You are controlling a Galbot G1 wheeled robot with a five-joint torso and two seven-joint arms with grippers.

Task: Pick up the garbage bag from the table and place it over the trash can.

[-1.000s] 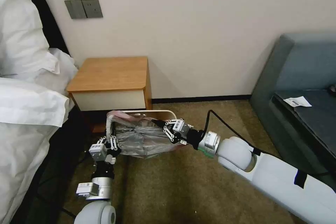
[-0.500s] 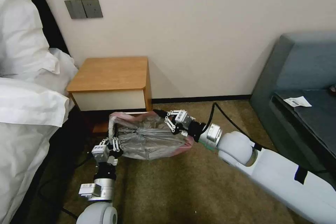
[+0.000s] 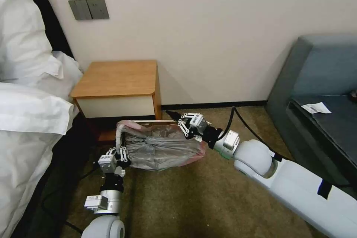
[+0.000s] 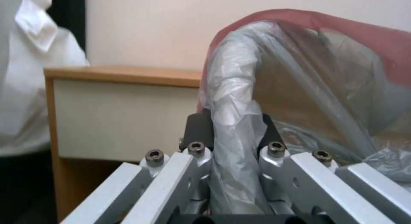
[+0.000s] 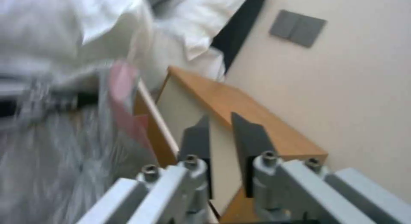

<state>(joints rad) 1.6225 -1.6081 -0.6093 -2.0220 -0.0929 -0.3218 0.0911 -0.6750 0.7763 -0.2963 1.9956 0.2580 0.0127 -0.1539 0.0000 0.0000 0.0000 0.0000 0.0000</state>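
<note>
Left side: white bed linen [image 3: 26, 93] piled high, dark bed frame behind it. Grey wall switch plate [image 3: 89, 9] on the cream wall above.

Left gripper [image 3: 119, 155] at rim height, near-left corner of the bin, fingers pointing up and away. Its jaws are pinched narrow on a bunched strip of the garbage bag [image 3: 160, 148]; the left wrist view shows the silvery film [image 4: 233, 143] squeezed between the two black pads [image 4: 197, 129], pink rim arching over the top.

The bag is draped across the trash can [image 3: 148, 121], silver-grey film crumpled over the mouth, pink rim showing at the far-left corner and at the near-right corner. Only a sliver of the can's cream far rim is visible; the rest is under the film. Can stands on the carpet just in front of the table [image 3: 117, 78], whose orange-brown top is bare, cream drawer front facing out.

Right gripper [image 3: 170, 113] at the far-right corner of the can, reaching in from the right. Fingers nearly together with a slim gap [image 5: 220, 137], nothing between them in the right wrist view; the tips sit just past the bag's rim.

Floor: brown carpet [image 3: 208, 200]. Far right: grey-blue sofa [image 3: 319, 70], a white paper slip [image 3: 316, 108] lying on its seat.
</note>
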